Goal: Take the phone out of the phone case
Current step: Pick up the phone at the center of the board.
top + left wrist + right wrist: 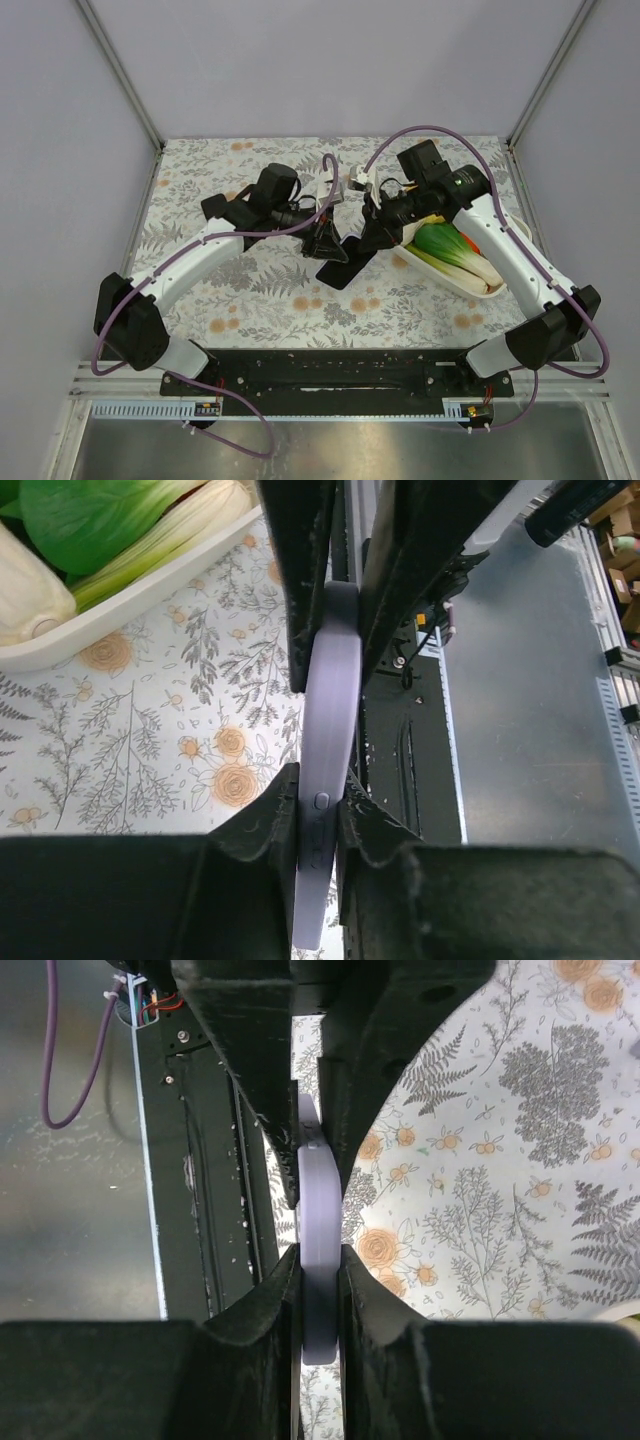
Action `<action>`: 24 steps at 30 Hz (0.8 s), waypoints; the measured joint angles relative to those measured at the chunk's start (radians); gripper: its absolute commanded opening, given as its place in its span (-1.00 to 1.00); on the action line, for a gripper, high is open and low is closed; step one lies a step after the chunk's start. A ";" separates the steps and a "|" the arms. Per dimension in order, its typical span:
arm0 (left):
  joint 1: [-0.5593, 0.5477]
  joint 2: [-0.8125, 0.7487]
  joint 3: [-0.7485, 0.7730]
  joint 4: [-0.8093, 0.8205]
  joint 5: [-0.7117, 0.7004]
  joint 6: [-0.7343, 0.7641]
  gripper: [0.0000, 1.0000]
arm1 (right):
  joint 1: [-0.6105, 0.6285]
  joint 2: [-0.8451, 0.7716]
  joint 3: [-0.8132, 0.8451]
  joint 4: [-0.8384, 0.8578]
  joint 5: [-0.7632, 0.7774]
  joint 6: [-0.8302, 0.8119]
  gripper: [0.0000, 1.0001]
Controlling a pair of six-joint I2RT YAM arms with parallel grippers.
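At frame centre, left jaws and right jaws clench the lavender phone case (328, 730) from opposite ends, floral surface (250, 290) spreading left, white tray (60, 645) close right.

No text, label, brand or number can be read anywhere.
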 measured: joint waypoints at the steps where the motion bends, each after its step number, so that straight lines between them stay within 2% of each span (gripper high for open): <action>1: -0.001 0.002 0.000 0.000 0.005 0.003 -1.00 | 0.000 0.000 0.000 0.001 0.003 0.011 -1.00; 4: -0.003 0.002 -0.002 0.007 0.019 0.022 -1.00 | -0.003 0.000 0.000 0.002 0.006 0.035 -1.00; 6: -0.003 0.002 -0.002 0.007 0.019 0.024 -1.00 | -0.003 0.000 0.000 0.008 0.008 0.050 -0.85; 9: -0.002 0.002 -0.002 0.009 0.018 0.024 -1.00 | -0.003 0.000 0.000 0.016 0.016 0.075 -0.22; 10: 0.000 0.002 -0.002 0.011 0.017 0.023 -1.00 | -0.003 0.000 0.000 0.021 0.019 0.083 0.14; 11: 0.002 0.002 -0.002 0.016 0.013 0.013 -1.00 | -0.003 0.000 -0.001 0.041 0.027 0.101 0.29; 12: 0.001 0.002 -0.003 0.019 0.007 0.005 -1.00 | -0.002 0.000 -0.002 0.064 0.027 0.121 0.35; 20: 0.035 0.000 -0.007 0.037 0.000 -0.029 -1.00 | -0.004 -0.064 -0.097 0.312 0.097 0.260 0.48; 24: 0.083 -0.037 -0.025 0.124 0.000 -0.094 -1.00 | -0.021 -0.110 -0.165 0.426 0.103 0.346 0.48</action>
